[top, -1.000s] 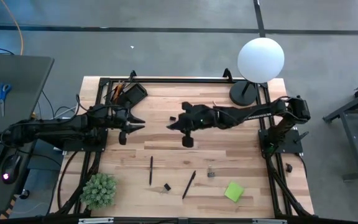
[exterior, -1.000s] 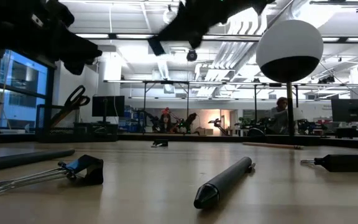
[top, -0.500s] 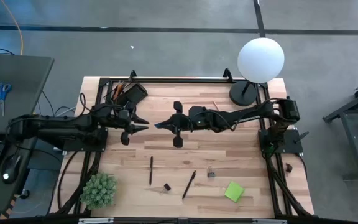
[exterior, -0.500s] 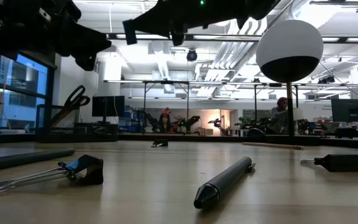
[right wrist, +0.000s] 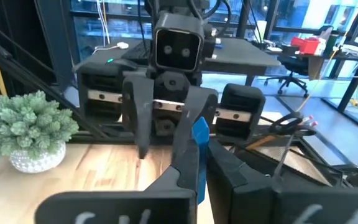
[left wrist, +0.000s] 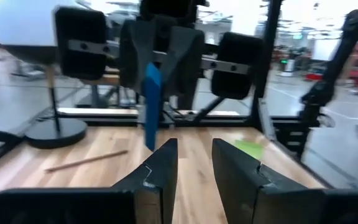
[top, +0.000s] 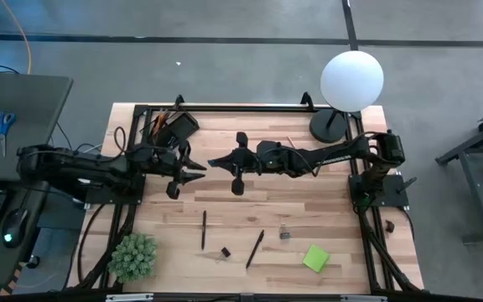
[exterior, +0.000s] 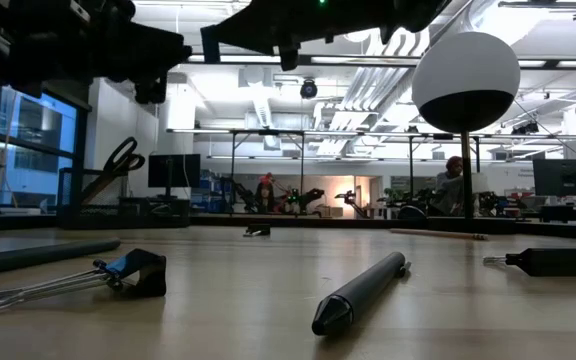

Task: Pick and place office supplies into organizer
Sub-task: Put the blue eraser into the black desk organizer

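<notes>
A blue eraser (right wrist: 199,144) is clamped upright in the closed right gripper (top: 217,163) above mid-table and offered to the facing left gripper (top: 196,172), fingers apart, seemingly for handover, since the organizer (top: 177,127) sits at the left arm's corner.

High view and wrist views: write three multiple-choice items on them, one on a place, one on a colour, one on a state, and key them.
1. Where does the green square sticky-note pad lie?
A. in the organizer
B. on the wooden table, on the right arm's side
C. under the lamp

2. What colour is the flat eraser in the right end effector?
A. red
B. blue
C. yellow

3. How does the left end effector stand?
A. open, empty
B. shut on a pen
C. shut on a pencil

Answers:
1. B, the high view shows it on bare wood.
2. B, both wrist views show it blue.
3. A, its fingers stand apart with nothing between them.
</notes>
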You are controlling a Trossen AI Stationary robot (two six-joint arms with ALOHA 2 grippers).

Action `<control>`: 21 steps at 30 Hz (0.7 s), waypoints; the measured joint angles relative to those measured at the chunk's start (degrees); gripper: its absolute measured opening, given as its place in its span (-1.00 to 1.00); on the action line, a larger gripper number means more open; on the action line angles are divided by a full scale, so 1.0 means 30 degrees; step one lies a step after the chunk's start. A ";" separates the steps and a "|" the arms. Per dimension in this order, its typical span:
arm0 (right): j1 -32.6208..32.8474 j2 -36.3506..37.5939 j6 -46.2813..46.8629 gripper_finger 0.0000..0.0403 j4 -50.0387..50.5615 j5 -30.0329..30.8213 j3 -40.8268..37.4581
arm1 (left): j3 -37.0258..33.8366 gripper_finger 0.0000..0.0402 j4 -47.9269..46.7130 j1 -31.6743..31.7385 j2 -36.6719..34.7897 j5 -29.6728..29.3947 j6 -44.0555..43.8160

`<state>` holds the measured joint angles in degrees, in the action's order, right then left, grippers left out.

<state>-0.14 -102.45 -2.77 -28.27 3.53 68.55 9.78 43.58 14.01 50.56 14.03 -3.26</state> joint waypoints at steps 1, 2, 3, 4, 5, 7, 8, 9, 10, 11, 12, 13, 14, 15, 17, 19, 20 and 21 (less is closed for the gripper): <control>0.0000 0.0000 0.0133 -0.98 0.0035 -0.0019 0.0000 | 0.0000 -0.55 0.0237 -0.0235 0.0209 -0.0593 0.0194; 0.0000 0.0000 0.0257 -0.99 0.0040 -0.0074 0.0000 | 0.0000 -0.55 0.0494 -0.0451 0.0445 -0.1183 0.0400; 0.0000 0.0000 0.0328 -0.99 0.0029 -0.0212 0.0000 | 0.0000 -0.55 0.0744 -0.0659 0.0697 -0.1655 0.0505; 0.0000 0.0000 0.0400 -0.99 0.0015 -0.0299 0.0000 | 0.0000 -0.55 0.0940 -0.0830 0.0919 -0.2066 0.0532; 0.0007 0.0000 0.0417 -0.99 0.0017 -0.0312 0.0000 | 0.0000 -0.55 0.1160 -0.0974 0.1100 -0.2469 0.0542; 0.0063 0.0000 0.0417 -0.99 0.0041 -0.0313 0.0000 | 0.0000 -0.55 0.1309 -0.1169 0.1393 -0.3258 0.0557; 0.0100 0.0000 0.0417 -0.98 0.0037 -0.0313 0.0000 | 0.0000 -0.55 0.1277 -0.1228 0.1508 -0.3654 0.0557; 0.0155 0.0000 0.0417 -0.98 0.0030 -0.0306 0.0000 | 0.0000 -0.55 0.1273 -0.1228 0.1611 -0.3927 0.0528; 0.0182 0.0000 0.0417 -0.99 0.0035 -0.0311 0.0000 | 0.0000 -0.55 0.1275 -0.1189 0.1620 -0.4031 0.0514; 0.0182 0.0000 0.0417 -0.99 0.0045 -0.0302 0.0000 | 0.0000 -0.55 0.1349 -0.1177 0.1620 -0.4038 0.0513; 0.0189 0.0000 0.0416 -0.99 0.0048 -0.0281 0.0000 | 0.0000 -0.55 0.1483 -0.1177 0.1615 -0.4007 0.0513; 0.0197 0.0000 0.0417 -0.99 0.0052 -0.0270 0.0000 | 0.0000 -0.55 0.1660 -0.1177 0.1613 -0.3879 0.0506; 0.0189 0.0000 0.0417 -0.99 0.0052 -0.0262 0.0000 | 0.0000 -0.55 0.1883 -0.1189 0.1613 -0.3643 0.0464; 0.0189 0.0000 0.0417 -0.99 0.0058 -0.0262 0.0000 | 0.0000 -0.55 0.2110 -0.1191 0.1613 -0.3424 0.0411; 0.0183 0.0000 0.0417 -0.98 0.0052 -0.0235 0.0000 | 0.0000 -0.55 0.2345 -0.1191 0.1613 -0.3076 0.0300; 0.0169 0.0000 0.0417 -0.99 0.0052 -0.0151 0.0000 | 0.0000 -0.55 0.2323 -0.1217 0.1613 -0.2982 0.0287; 0.0168 0.0000 0.0417 -0.99 0.0052 -0.0153 0.0000 | 0.0000 -0.55 0.2323 -0.1228 0.1613 -0.2982 0.0287; 0.0168 0.0000 0.0416 -0.99 0.0052 -0.0153 0.0000 | 0.0000 -0.55 0.2323 -0.1296 0.1613 -0.2995 0.0283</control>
<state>0.36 -102.45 -1.52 -28.12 3.07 68.55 9.78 50.54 10.12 55.40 5.04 -2.41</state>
